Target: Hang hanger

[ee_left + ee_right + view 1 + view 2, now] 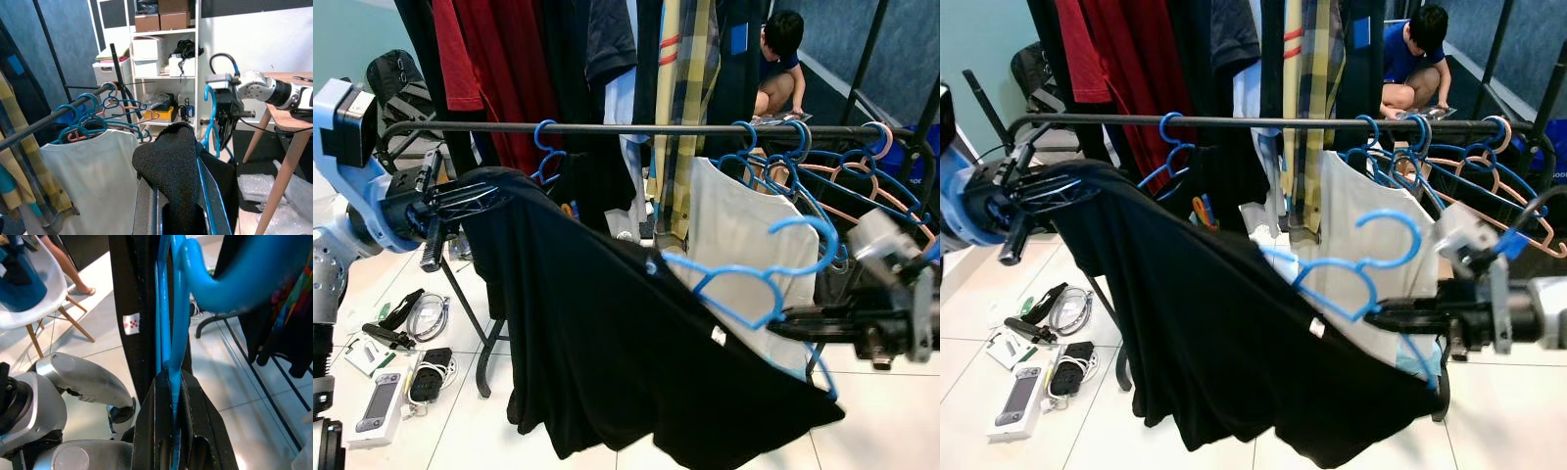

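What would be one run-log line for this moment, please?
left gripper: shut on black shirt | right gripper: shut on blue hanger | hanger hook: below rail, not yet hung

no readable text; small white tag [131,323] on black garment [607,333], red marks illegible.

Head pair: looks forward and down from the robot's head at the clothes rail [607,128] and the black garment [607,343]; both eyes share this scene.
Left wrist: looks along its tool from the left end of the garment toward the right tool [225,105] and far shelves [166,63].
Right wrist: very close, looking along its fingers [149,431] at the blue hanger [168,323], floor beyond.
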